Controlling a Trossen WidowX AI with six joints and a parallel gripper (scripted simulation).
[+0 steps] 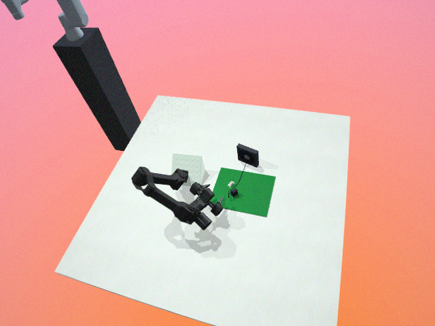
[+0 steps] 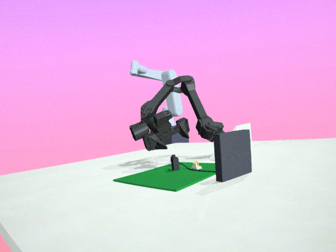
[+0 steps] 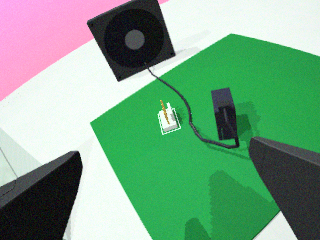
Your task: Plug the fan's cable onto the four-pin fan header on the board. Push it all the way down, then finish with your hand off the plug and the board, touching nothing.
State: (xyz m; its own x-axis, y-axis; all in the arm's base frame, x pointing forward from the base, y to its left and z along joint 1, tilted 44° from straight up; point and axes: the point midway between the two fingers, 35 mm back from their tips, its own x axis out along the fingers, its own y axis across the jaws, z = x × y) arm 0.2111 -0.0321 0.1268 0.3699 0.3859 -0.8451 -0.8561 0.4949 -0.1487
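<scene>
The black plug [image 1: 234, 192] [image 2: 175, 163] [image 3: 222, 114] stands roughly upright on the green board [image 1: 254, 200] [image 2: 163, 179] [image 3: 130, 165], beside the header and off its pins. The white header [image 1: 230, 183] [image 2: 197, 167] [image 3: 169, 121] has bare golden pins pointing up. The thin black cable [image 2: 206, 171] [image 3: 190, 112] runs from the plug to the fan [image 1: 247, 155] [image 2: 234, 156] [image 3: 134, 40]. My gripper [image 1: 215, 192] [image 2: 177, 142] [image 3: 167, 152] is wide open and empty, tilted, above and back from the plug. It touches neither plug nor board.
The fan stands upright past the board's edge. A pale wedge-like block [image 1: 185, 166] [image 2: 246, 126] stands near my arm's base. A grey arm [image 1: 75, 15] [image 2: 176, 104] sits on a tall dark pedestal [image 1: 94, 77] beyond the white table [image 1: 298, 245].
</scene>
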